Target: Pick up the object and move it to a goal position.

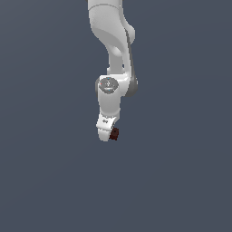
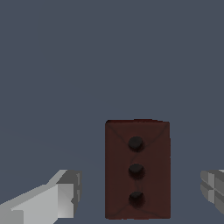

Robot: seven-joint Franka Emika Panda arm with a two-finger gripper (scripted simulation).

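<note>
Exterior view: the white, glossy, jointed robot arm (image 1: 113, 54) descends from the upper edge of the picture against a uniform slate-grey background (image 1: 45, 136). At its lower end sits the white two-fingered gripper (image 1: 108, 134). The small dark red-brown brick-like block (image 1: 114, 133) appears at the gripper's tip, on the side toward the exterior view's right, touching or overlapping the white body as seen from this camera. At this scale the fingers cannot be told apart, and neither the gap between them nor any contact with the block can be resolved. The block's upper face is not legible from this camera.

Wrist view: the same block (image 2: 137, 169) fills the lower middle of the picture. Its long rectangular face carries three dark round holes in a single row along its length. One light grey finger (image 2: 52, 199) stands on one side of the block and the second grey finger (image 2: 213, 189) on the other. Grey background shows between each finger and the nearest block edge, so the pincer is spread, with the block between the fingers but touched by neither. The gripper midpoint (image 2: 131, 194) falls on the block's face. Whether the block rests on a surface cannot be determined from either picture.
</note>
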